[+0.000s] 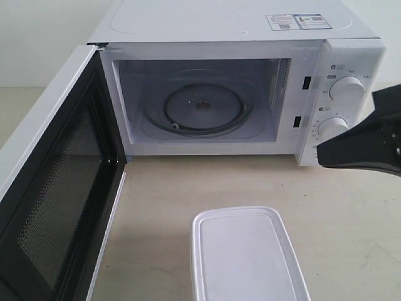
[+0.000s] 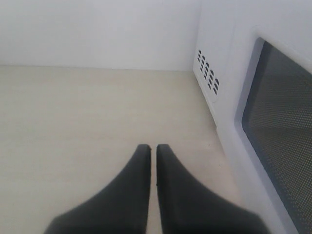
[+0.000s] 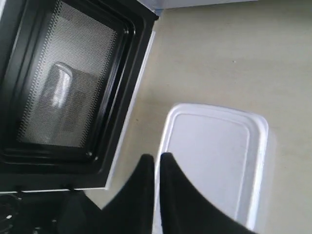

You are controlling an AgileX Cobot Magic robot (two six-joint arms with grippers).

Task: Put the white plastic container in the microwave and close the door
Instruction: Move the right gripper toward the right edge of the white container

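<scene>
Open door [image 1: 56, 182]; white plastic container [image 1: 244, 257] on tabletop [image 1: 163, 200] before microwave [image 1: 250, 37]. Clenched, empty: left pincer [image 2: 152, 147], right pincer [image 3: 157, 158].

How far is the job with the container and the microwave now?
Done: the door stands open, turntable bare. In hand: nothing gripped; the right end effector is shut near the white plastic container, which lies on the table. Remaining: grasp it, place it in the microwave, close the door.

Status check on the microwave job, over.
Left tool, right tool shut, empty. White plastic container on table, outside microwave. Door open, nothing in the way.
</scene>
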